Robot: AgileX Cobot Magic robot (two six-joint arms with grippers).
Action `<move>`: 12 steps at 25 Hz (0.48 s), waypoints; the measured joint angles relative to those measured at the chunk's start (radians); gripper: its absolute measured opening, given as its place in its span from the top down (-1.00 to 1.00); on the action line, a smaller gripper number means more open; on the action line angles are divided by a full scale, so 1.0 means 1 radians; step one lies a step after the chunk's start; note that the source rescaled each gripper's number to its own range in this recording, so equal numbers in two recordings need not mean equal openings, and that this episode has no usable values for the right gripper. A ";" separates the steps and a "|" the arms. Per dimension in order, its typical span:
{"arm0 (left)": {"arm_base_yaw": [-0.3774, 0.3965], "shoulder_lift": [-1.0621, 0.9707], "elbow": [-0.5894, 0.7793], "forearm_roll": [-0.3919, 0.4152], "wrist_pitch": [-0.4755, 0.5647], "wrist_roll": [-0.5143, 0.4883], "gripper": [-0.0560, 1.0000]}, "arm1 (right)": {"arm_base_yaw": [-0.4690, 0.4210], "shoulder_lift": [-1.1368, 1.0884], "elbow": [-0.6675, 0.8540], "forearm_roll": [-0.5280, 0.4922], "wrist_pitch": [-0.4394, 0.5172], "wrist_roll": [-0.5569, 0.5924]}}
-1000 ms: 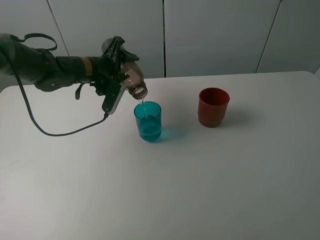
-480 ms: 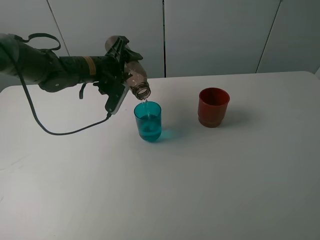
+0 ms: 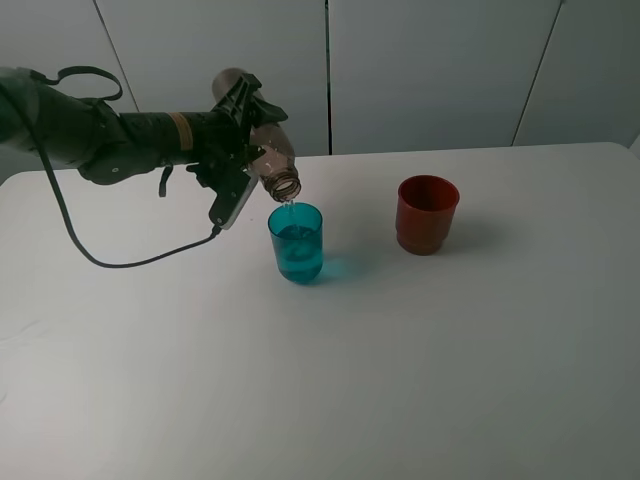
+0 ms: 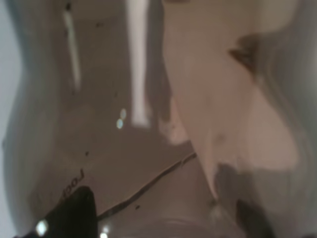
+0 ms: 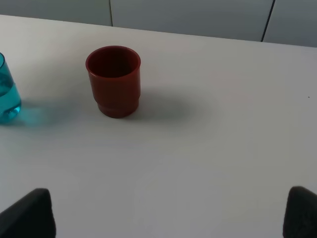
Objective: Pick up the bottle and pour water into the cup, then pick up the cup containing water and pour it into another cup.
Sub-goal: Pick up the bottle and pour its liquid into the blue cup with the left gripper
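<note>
My left gripper (image 3: 243,150) is shut on the smoky clear bottle (image 3: 272,160), which is tipped mouth-down just above the teal cup (image 3: 296,243). A thin stream of water falls from the bottle's neck into the cup, which holds water in its lower part. In the left wrist view the bottle (image 4: 148,124) fills the frame. The red cup (image 3: 427,214) stands upright to the right of the teal cup, apart from it. The right wrist view shows the red cup (image 5: 114,82) ahead, the teal cup (image 5: 7,94) at the edge, and my right gripper (image 5: 168,213) open with nothing between its fingers.
A black cable (image 3: 130,265) hangs from the left arm and droops onto the white table (image 3: 400,380). Grey wall panels stand behind the table's far edge. The right arm does not show in the exterior high view.
The left gripper has stayed almost still, holding the bottle's mouth over the teal cup. Water keeps running in. The red cup has not moved.
</note>
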 joint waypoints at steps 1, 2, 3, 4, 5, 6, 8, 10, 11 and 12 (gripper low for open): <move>0.000 0.000 0.000 0.000 0.000 0.005 0.87 | 0.000 0.000 0.000 0.000 0.000 0.000; 0.000 0.000 0.000 0.000 0.000 0.007 0.87 | 0.000 0.000 0.000 0.000 0.000 0.000; 0.000 0.000 0.000 0.000 -0.002 0.013 0.87 | 0.000 0.000 0.000 0.000 0.000 0.000; 0.000 0.000 0.000 0.000 -0.002 0.016 0.87 | 0.000 0.000 0.000 0.000 0.000 0.000; 0.000 0.000 0.000 0.000 -0.002 0.022 0.87 | 0.000 0.000 0.000 0.000 0.000 0.000; -0.004 0.000 0.000 -0.007 -0.002 0.031 0.87 | 0.000 0.000 0.000 0.000 0.000 0.000; -0.008 0.000 0.000 -0.017 -0.009 0.040 0.87 | 0.000 0.000 0.000 0.000 0.000 0.000; -0.010 0.000 0.000 -0.024 -0.021 0.043 0.87 | 0.000 0.000 0.000 0.000 0.000 0.000; -0.010 0.000 0.000 -0.024 -0.027 0.047 0.87 | 0.000 0.000 0.000 0.000 0.000 0.000; -0.010 0.000 0.000 -0.025 -0.028 0.051 0.87 | 0.000 0.000 0.000 0.000 0.000 0.000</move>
